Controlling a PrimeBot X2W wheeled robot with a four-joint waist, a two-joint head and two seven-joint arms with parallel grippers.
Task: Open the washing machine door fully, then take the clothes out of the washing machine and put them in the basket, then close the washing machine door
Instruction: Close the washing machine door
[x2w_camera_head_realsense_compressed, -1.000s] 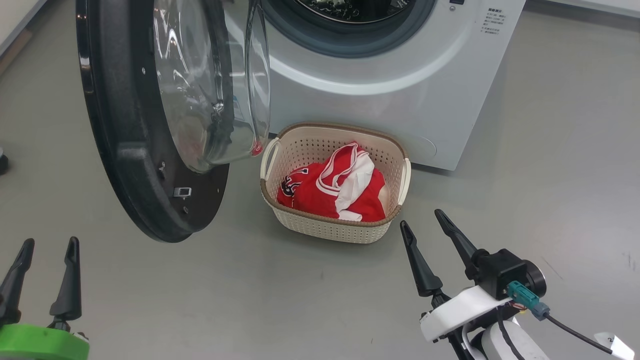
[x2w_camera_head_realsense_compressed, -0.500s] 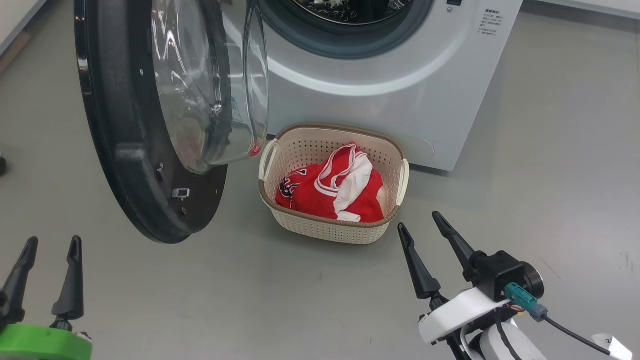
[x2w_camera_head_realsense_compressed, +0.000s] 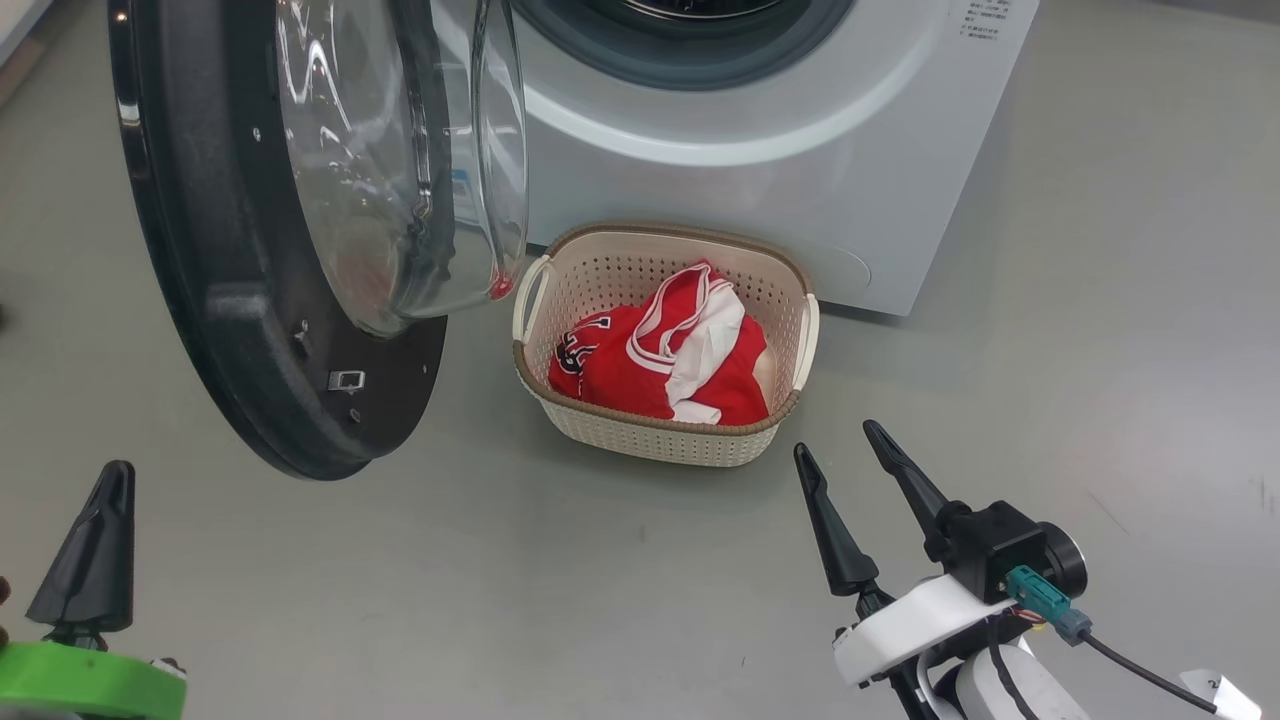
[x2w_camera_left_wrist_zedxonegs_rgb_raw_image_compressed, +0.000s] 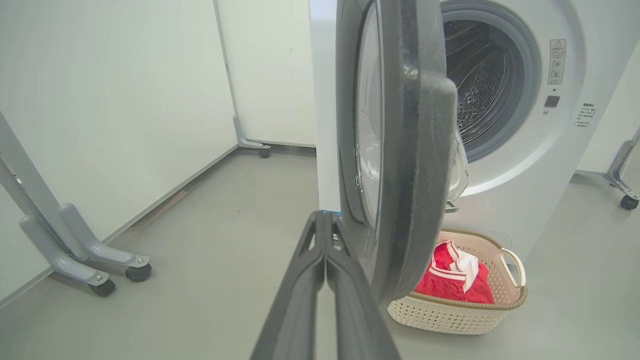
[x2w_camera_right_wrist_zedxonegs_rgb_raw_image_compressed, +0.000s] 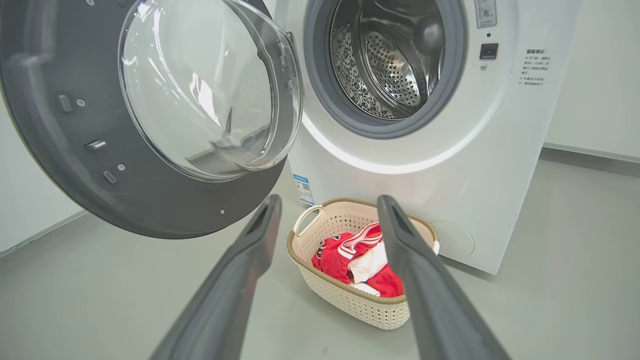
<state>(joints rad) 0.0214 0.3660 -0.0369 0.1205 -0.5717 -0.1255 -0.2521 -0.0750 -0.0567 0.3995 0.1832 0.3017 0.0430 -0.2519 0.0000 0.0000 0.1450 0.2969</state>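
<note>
The washing machine door (x2w_camera_head_realsense_compressed: 250, 250) stands swung wide open, its black rim and bulging glass bowl (x2w_camera_right_wrist_zedxonegs_rgb_raw_image_compressed: 200, 95) facing the basket. The white washing machine (x2w_camera_head_realsense_compressed: 760, 130) shows a bare steel drum (x2w_camera_right_wrist_zedxonegs_rgb_raw_image_compressed: 390, 60). The clothes (x2w_camera_head_realsense_compressed: 660, 355), a red jersey with white trim, lie in the cream basket (x2w_camera_head_realsense_compressed: 640, 260) on the floor before the machine. My left gripper (x2w_camera_head_realsense_compressed: 95, 545) is shut on nothing, low at the left, with the door's edge (x2w_camera_left_wrist_zedxonegs_rgb_raw_image_compressed: 415, 165) just ahead of its fingers (x2w_camera_left_wrist_zedxonegs_rgb_raw_image_compressed: 310, 270). My right gripper (x2w_camera_head_realsense_compressed: 850, 470) is open and empty, just right of the basket's near corner.
Grey floor (x2w_camera_head_realsense_compressed: 600, 580) spreads around the basket and door. A white wall panel on castored feet (x2w_camera_left_wrist_zedxonegs_rgb_raw_image_compressed: 95, 260) stands to the left of the machine, and another castor (x2w_camera_left_wrist_zedxonegs_rgb_raw_image_compressed: 627, 200) shows at the far right.
My left gripper has shut; its two fingers stood apart before and now meet. The head camera has shifted slightly, moving the whole scene. The right gripper, door and basket are unchanged.
</note>
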